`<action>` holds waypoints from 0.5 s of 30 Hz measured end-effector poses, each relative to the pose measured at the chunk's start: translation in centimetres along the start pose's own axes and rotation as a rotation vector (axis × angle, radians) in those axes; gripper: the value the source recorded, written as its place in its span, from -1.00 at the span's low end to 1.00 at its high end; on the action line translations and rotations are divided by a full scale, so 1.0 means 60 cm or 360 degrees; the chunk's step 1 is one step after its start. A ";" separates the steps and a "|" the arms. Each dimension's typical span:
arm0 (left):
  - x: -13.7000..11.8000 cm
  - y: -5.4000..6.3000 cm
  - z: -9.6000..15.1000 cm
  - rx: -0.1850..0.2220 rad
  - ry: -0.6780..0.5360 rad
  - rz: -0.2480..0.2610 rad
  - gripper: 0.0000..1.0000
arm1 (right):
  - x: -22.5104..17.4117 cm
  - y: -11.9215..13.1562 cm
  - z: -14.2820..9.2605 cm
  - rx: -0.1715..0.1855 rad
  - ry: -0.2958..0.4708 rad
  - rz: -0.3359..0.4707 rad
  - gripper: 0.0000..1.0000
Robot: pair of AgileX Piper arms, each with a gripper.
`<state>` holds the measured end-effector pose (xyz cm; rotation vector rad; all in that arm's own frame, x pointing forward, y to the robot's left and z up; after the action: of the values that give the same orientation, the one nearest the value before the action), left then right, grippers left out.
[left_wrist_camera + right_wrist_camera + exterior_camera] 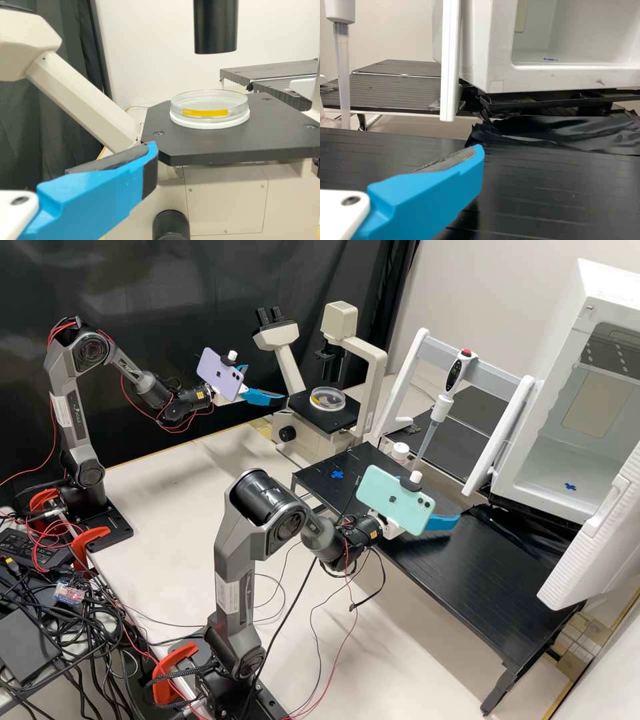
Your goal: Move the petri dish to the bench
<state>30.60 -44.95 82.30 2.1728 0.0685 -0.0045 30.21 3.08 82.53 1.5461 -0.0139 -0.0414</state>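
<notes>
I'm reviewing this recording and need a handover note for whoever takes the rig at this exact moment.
Left gripper: open and holding nothing, beside the microscope.
Right gripper: open and holding nothing, over the black bench.
Petri dish: lying flat on the microscope's black stage, yellow label on its side.
Done: no transfer; the dish is not yet on the bench.
Left: grasp the dish, lift it clear and set it on the bench, perhaps by the blue cross. The left arm looks better placed for it.
</notes>
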 end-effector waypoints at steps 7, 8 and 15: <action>0.000 0.000 0.000 0.0000 0.0000 0.0000 1.00 | -0.033 -0.007 -0.029 -0.0002 0.0104 -0.0020 1.00; 0.000 0.000 0.000 0.0000 0.0000 0.0000 1.00 | -0.039 -0.011 -0.038 -0.0002 0.0136 -0.0032 1.00; 0.000 0.000 0.000 0.0000 0.0000 0.0000 1.00 | -0.075 -0.049 -0.112 -0.0068 0.0404 -0.0098 1.00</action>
<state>30.60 -44.95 82.30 2.1728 0.0685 -0.0045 25.92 9.88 79.52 1.4994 0.2343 0.1052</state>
